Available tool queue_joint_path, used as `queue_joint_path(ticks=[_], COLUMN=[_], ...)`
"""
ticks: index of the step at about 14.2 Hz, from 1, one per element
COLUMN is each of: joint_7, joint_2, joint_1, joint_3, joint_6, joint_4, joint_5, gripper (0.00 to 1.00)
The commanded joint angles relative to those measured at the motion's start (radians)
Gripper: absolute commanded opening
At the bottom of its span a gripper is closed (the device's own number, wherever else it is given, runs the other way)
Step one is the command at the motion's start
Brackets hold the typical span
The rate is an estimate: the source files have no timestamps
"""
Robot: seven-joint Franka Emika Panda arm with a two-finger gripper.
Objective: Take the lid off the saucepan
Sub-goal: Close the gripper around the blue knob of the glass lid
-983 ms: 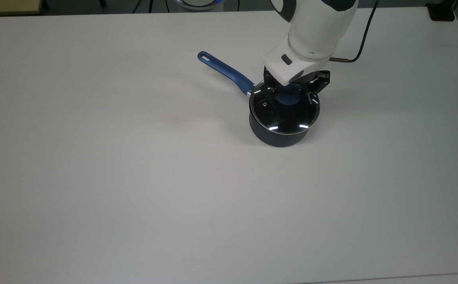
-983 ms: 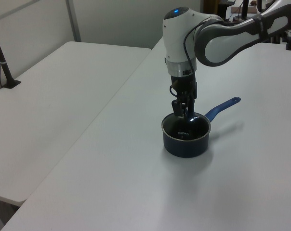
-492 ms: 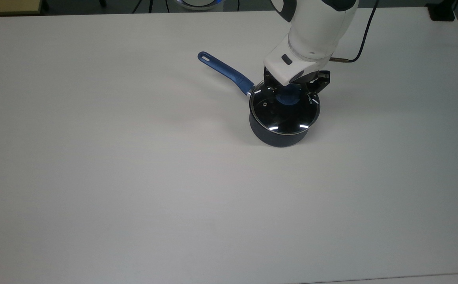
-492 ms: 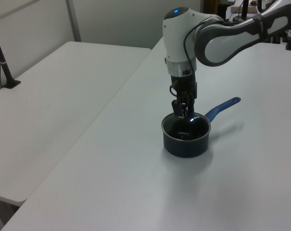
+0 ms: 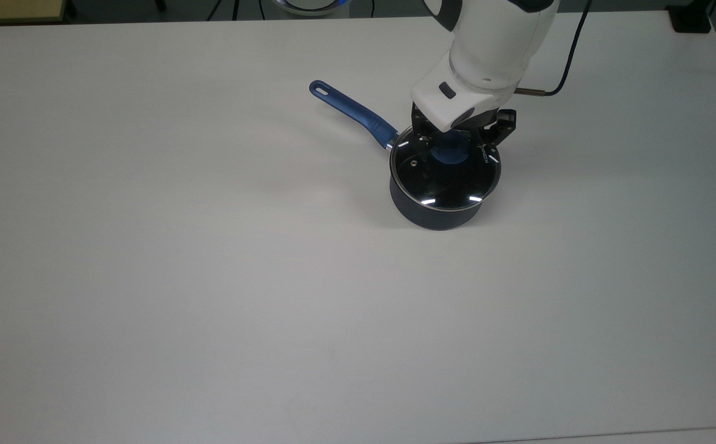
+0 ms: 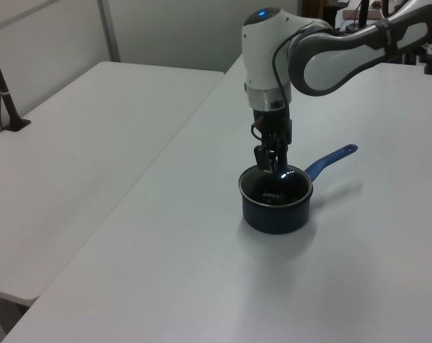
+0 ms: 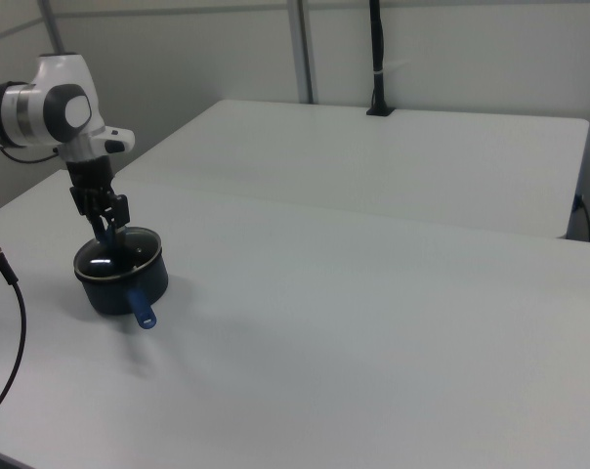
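The dark navy saucepan (image 5: 433, 217) stands on the white table (image 5: 209, 277), right of centre in the top view, with its long blue handle (image 5: 351, 111) pointing up-left. The glass lid (image 5: 450, 180) with its metal rim covers the saucepan and looks barely raised off the rim. My gripper (image 5: 453, 147) comes straight down onto the lid's blue knob (image 5: 447, 156) and is shut on it, a finger on each side. In the left view the gripper (image 6: 272, 166) stands upright over the saucepan (image 6: 277, 214). The right view shows the gripper (image 7: 107, 231) above the saucepan (image 7: 114, 285) at the right view's left.
A black cable (image 5: 564, 68) runs over the table behind my arm. In the left view a second white table (image 6: 80, 143) adjoins on the left view's left, with a black post (image 6: 5, 93) clamped to it.
The arm has risen very slightly, and the lid has shifted a little upward with it. The saucepan has stayed in place.
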Motion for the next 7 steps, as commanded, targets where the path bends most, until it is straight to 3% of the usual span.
queue_joint_path(ticks=[1,7], joint_7=[0.005,-0.005], joint_2=[-0.038,-0.038], joint_1=[0.015,0.002], joint_3=[-0.015,-0.018], joint_6=[-0.055,-0.135], joint_4=[0.032,0.073], joint_5=[0.016,0.016], gripper=[0.22,0.22])
